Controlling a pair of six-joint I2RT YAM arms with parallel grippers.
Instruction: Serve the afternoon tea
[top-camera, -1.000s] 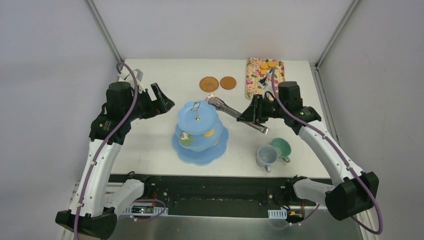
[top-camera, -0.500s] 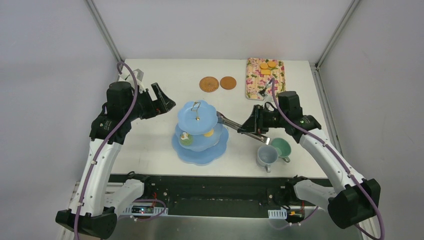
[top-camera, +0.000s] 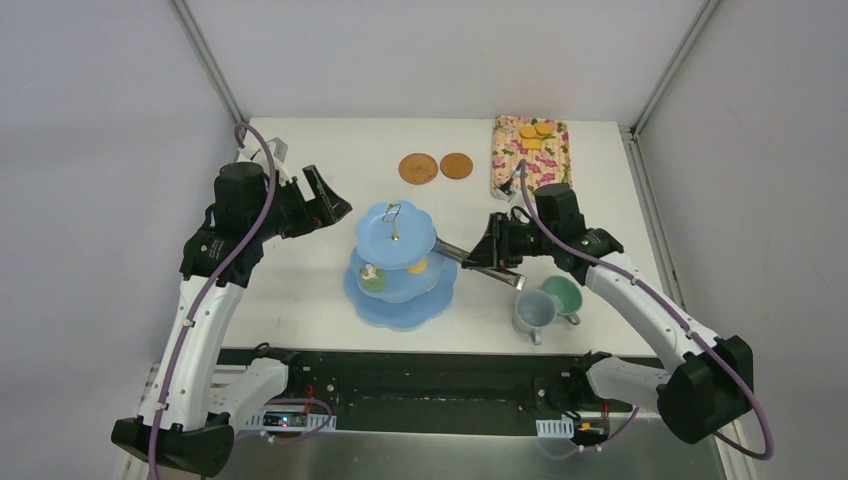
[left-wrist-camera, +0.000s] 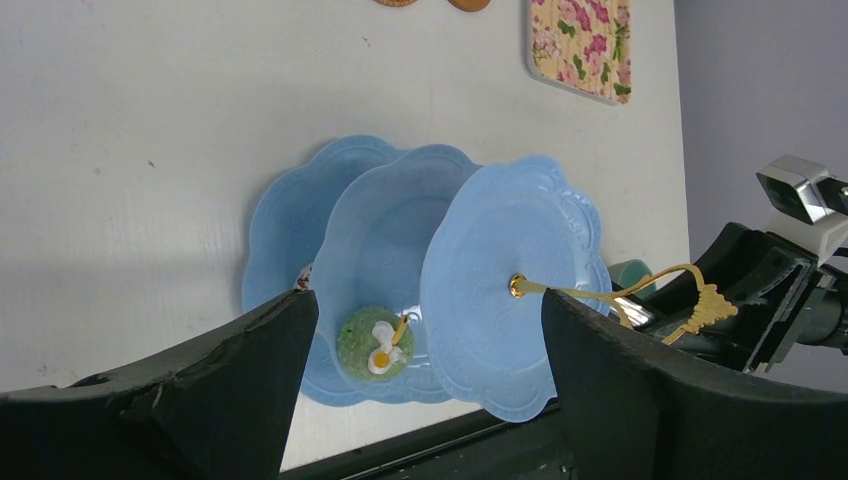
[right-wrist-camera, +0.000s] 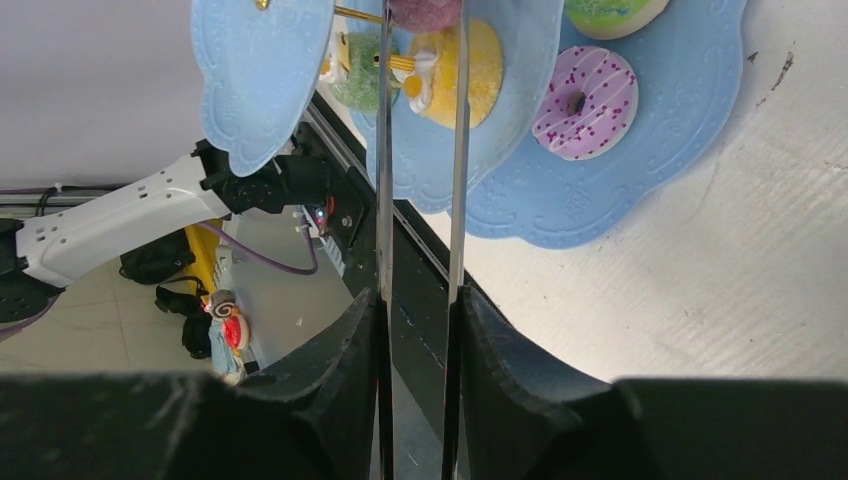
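Note:
The light-blue three-tier stand (top-camera: 388, 285) stands mid-table. In the right wrist view its tiers (right-wrist-camera: 620, 170) carry a purple sprinkled donut (right-wrist-camera: 585, 100), a yellow donut (right-wrist-camera: 478, 62) and a green one (right-wrist-camera: 610, 12). My right gripper (top-camera: 492, 250) (right-wrist-camera: 420, 300) is shut on the metal tongs (top-camera: 452, 250). The tongs' tips reach under the top plate and pinch a mauve donut (right-wrist-camera: 425, 12) over the middle tier. My left gripper (top-camera: 335, 205) (left-wrist-camera: 425, 310) is open and empty, left of the stand. It sees a green donut (left-wrist-camera: 378, 345) on the middle tier.
A grey-blue cup (top-camera: 533, 310) and a green cup (top-camera: 562, 293) stand at the right front, just below the tongs' handle end. Two brown coasters (top-camera: 416, 168) (top-camera: 456, 165) lie at the back. The floral tray (top-camera: 520, 170) holds orange biscuits (top-camera: 533, 132).
My right arm has moved left and down with the tongs. Their tips went from beside the top plate to under it, over the middle tier. The left arm has not moved.

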